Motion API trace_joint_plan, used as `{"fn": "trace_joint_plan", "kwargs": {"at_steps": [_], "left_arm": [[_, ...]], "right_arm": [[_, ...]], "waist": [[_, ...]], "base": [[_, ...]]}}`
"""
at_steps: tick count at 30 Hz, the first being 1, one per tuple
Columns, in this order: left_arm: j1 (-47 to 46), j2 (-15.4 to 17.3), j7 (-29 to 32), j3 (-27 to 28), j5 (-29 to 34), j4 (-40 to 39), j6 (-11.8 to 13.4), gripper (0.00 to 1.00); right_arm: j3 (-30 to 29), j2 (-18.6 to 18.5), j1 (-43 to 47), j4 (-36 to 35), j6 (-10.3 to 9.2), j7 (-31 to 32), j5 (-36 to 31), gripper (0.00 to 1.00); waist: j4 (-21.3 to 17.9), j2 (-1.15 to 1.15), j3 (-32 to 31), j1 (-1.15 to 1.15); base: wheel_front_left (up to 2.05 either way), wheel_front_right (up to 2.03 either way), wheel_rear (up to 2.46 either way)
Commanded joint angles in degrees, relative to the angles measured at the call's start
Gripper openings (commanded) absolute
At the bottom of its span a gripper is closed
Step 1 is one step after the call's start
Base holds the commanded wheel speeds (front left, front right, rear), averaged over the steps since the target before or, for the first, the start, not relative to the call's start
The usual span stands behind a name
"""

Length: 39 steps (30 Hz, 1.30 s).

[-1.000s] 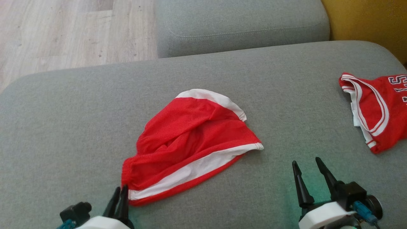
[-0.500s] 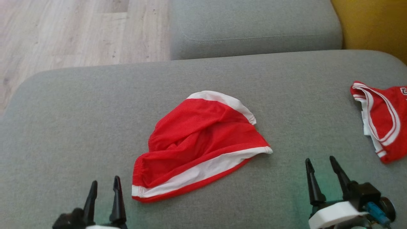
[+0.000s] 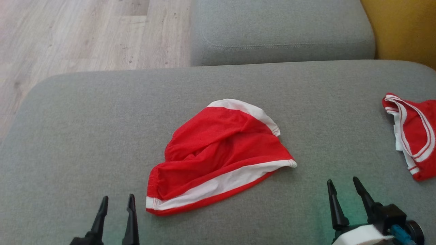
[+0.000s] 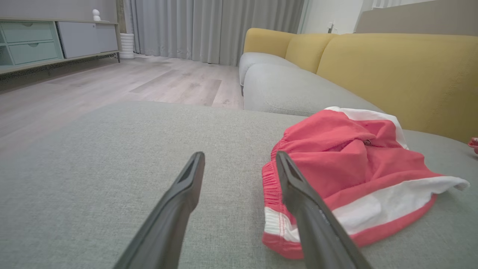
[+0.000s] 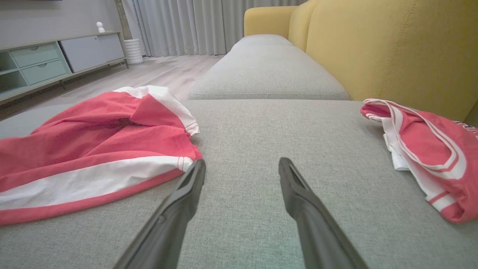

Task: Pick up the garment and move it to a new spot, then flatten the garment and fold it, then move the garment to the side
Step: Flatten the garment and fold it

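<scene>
Head view first, quick rundown. Left gripper (image 3: 118, 197): both fingers spread wide with only grey fabric between them, so it's holding nothing. Right gripper (image 3: 342, 179) is the same deal, jaws wide apart and empty. Both are hovering low over the big grey seat cushion (image 3: 85, 119).

The garment off to the side is the red jersey (image 3: 417, 136) with the red-and-white striped trim. It's lying bunched up to the right of the right jaws and a little ahead of their tips, well apart from them and cut off by the picture edge. The right wrist cam shows it flat on the cushion, right in front of the yellow backrest (image 5: 410, 56), with a sliver of lettering at the frame edge.

Between the two grippers, ahead of the tips, there's the garment for this job, a pair of red shorts (image 3: 218, 156) with a white band, rumpled. Their elastic waistband corner sits just beside the left gripper's right finger. From the left wrist cam that finger crosses in front of the corner, and I can't tell if it's touching. Wood floor (image 3: 85, 34) is further out beyond the left jaws.
</scene>
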Motion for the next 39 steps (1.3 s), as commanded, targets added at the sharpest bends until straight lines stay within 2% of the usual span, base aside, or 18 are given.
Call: {"fn": "trace_joint_plan", "kwargs": {"at_steps": [1, 8, 22, 24, 32, 36, 39], "left_arm": [[-1.46, -0.56, -0.55, 2.07, 0.62, -1.21, -0.23, 1.00], [-2.30, -1.03, -0.55, 2.32, 2.27, 1.04, -1.76, 1.00], [-2.70, -0.88, -0.44, 1.91, 1.40, 6.73, -2.84, 1.00], [-3.10, -0.03, 1.87, 1.22, 0.86, 6.84, -2.97, 1.00], [-5.47, 2.52, 13.22, -1.48, -4.37, 2.04, -3.27, 1.00], [-6.84, 2.60, 15.26, -2.64, -5.48, 1.80, -3.29, 1.00], [-7.40, 2.35, 15.86, -3.39, -5.88, 2.30, -3.30, 1.00]], "right_arm": [[1.54, -0.33, -1.62, -1.61, -0.05, -0.63, 0.06, 1.00], [1.90, -0.30, -1.67, -1.70, -0.05, -0.63, 1.39, 1.00], [3.68, -0.30, -3.66, -1.42, -0.05, -0.63, 3.97, 1.00], [4.77, -0.30, -4.71, -0.69, -0.05, -0.38, 4.66, 1.00], [11.84, -2.66, -11.92, 1.92, -0.05, 12.19, 8.34, 1.00], [13.61, -2.96, -15.42, 5.00, -0.05, 16.31, 7.23, 1.00], [14.39, -2.82, -17.43, 7.24, -0.05, 16.71, 5.80, 1.00]], "waist": [[-0.21, 0.00, -0.04, 0.00], [-1.14, 0.00, 0.15, 0.00], [-1.70, 0.00, 0.18, 0.00], [-1.46, 0.00, 0.21, 0.00], [-0.42, 0.00, 2.20, 0.00], [0.07, 0.00, 3.86, 0.00], [0.38, 0.00, 4.71, 0.00]], "base": [[0.00, 0.00, 0.00], [0.00, 0.00, 0.00], [0.00, 0.00, 0.00], [0.00, 0.00, 0.00], [0.00, 0.00, 0.00], [0.00, 0.00, 0.00], [0.00, 0.00, 0.00]]}}
